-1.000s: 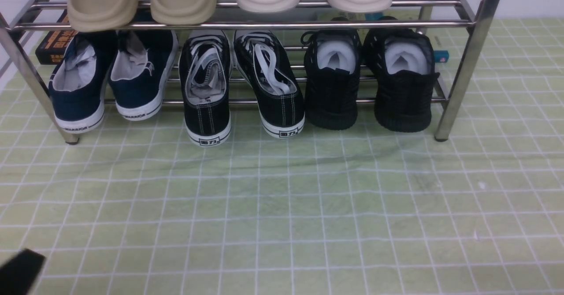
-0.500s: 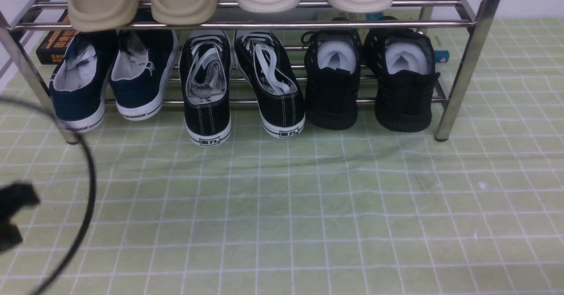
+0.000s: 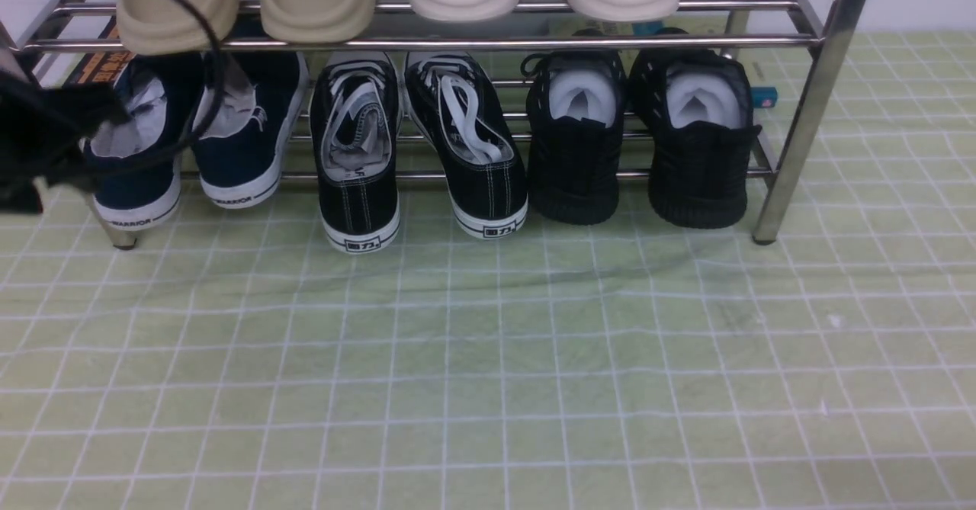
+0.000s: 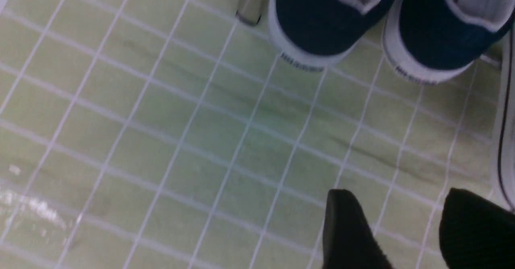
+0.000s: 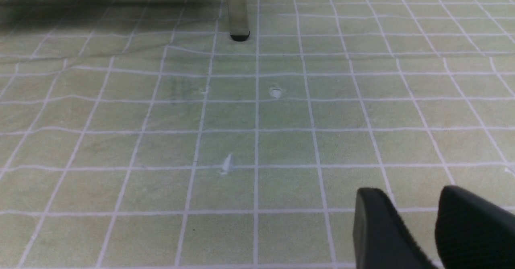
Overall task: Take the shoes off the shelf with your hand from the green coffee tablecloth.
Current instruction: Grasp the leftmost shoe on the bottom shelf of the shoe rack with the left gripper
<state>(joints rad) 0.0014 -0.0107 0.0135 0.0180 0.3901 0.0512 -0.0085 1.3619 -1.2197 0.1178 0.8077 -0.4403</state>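
two navy slip-ons (image 3: 244, 144) sit on one rack (image 3: 801, 125).

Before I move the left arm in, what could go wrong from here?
The looping black cable could snag a tan shoe. The left gripper might bump the shelf's leg, close to one navy shoe. The two navy shoes sit close together, so a finger could nudge the other.

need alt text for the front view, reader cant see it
Three pairs of shoes, navy slip-ons, black lace-ups and all-black sneakers, sit on the lower tier of a chrome rack above a green checked cloth. The blurred left gripper overlaps the leftmost slip-on.
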